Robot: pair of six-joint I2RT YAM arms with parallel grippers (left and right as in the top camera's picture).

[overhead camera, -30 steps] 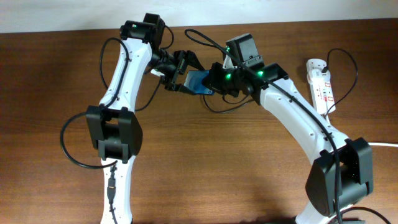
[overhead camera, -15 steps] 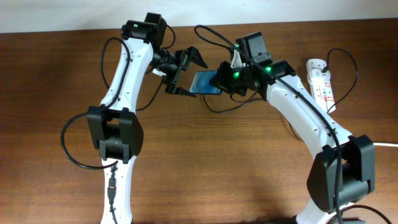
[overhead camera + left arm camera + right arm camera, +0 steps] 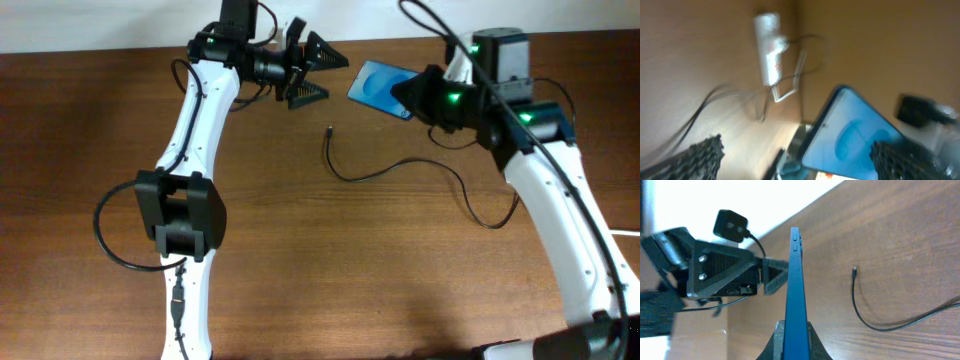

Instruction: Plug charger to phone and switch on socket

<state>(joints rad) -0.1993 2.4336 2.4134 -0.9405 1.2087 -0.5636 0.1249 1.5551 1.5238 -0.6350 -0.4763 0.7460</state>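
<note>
The charger [image 3: 400,164] is seen lying loose on the tabletop [image 3: 300,270], its tip plugged into nothing. Farther back, the phone [image 3: 376,85] is clamped edge-on in the right end effector [image 3: 412,97] and held above the wood. Near the far edge, the left end effector [image 3: 316,72] is spread wide, with nothing gripped.

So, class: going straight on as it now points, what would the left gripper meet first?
Probably the phone, held by the right gripper: the open left gripper points at it, and its wrist view shows the blue screen just ahead, though depth is unclear.
</note>
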